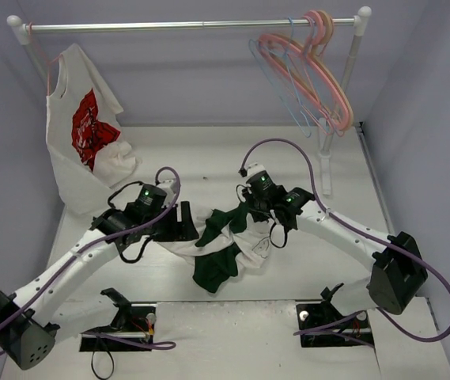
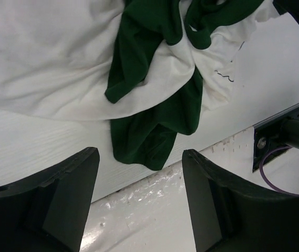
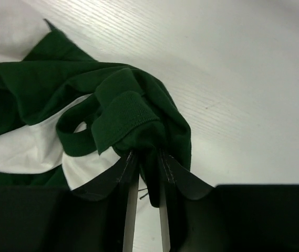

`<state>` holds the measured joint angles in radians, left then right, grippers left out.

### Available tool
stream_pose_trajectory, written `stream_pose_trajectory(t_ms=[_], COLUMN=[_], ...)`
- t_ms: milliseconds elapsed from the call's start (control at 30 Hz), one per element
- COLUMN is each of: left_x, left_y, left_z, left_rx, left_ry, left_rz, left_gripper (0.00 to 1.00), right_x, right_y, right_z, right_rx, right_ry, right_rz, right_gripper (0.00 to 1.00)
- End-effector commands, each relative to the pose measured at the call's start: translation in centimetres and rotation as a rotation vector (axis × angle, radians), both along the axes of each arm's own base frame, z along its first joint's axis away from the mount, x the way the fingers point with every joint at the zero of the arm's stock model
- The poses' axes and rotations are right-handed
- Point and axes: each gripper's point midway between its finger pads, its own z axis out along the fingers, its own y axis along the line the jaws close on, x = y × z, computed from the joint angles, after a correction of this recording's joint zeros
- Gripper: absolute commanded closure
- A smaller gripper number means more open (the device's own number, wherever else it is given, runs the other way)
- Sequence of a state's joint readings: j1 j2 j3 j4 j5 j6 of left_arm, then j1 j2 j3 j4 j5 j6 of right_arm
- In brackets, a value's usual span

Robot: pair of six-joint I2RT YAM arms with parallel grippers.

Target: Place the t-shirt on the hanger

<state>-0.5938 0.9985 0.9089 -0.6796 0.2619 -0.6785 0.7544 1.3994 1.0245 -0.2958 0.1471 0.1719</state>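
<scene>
Grasping stage, by my reading. Far left: white shirt with red print [image 1: 82, 134] hangs from the rail [image 1: 185, 25], not involved. Left gripper [image 2: 140, 153]: jaws part open, nothing between them, low over the table [image 1: 209, 158] just beside the heap's edge. Centre: the t-shirt [image 1: 218, 265] lies crumpled on the table, dark green mixed with a whitish panel, between the two grippers. Right gripper [image 3: 145, 157]: fingers almost together, pinching a bunched green fold by the ribbed collar. Far right: the hanger [image 1: 284, 95], thin and light-blue, hangs on the rail among the pink hangers [image 1: 319, 79], well apart from the garment.

Judgement: one hold only and the hanger not fetched. The next move calls for a second left-hand hold near the neck to spread the opening.
</scene>
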Motion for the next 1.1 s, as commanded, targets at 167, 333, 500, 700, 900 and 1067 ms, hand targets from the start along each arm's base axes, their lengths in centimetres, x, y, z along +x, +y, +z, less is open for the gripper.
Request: stream_pose_trajectory(t_ms=[167,333,500,700,900,1067], left_x=[3.5,3.6,2.9,0.0,-1.6,-0.5], left_y=[-6.7,-9.3,-11.9,-13.6,-13.8,-14.1], left_z=[1.1,-0.8,-1.7,-3.1,-5.5,-7.1], left_rx=[-0.057,-0.040,-0.025,0.000,0.049,0.102], left_ry=[-0.130,-0.107,-0.098,-0.069,-0.033,-0.039], left_rz=[-0.137,-0.215,-0.296,-0.390,-0.411,-0.398], left_gripper=[0.36,0.39,0.50,0.53,0.53,0.53], right_x=[1.6,1.5,1.5,2.1,2.9,3.2], right_y=[-2.0,-1.9,-2.2,-3.0,-3.8,-3.9], right_z=[0.0,-0.4,-1.1,-1.1,-0.6,-0.3], right_rx=[0.031,0.048,0.054,0.069,0.079,0.081], right_ry=[0.018,0.031,0.049,0.058,0.053,0.049], right_rz=[-0.141,-0.151,-0.161,-0.176,-0.178,-0.168], right_gripper=[0.71,0.72,0.79,0.79,0.79,0.79])
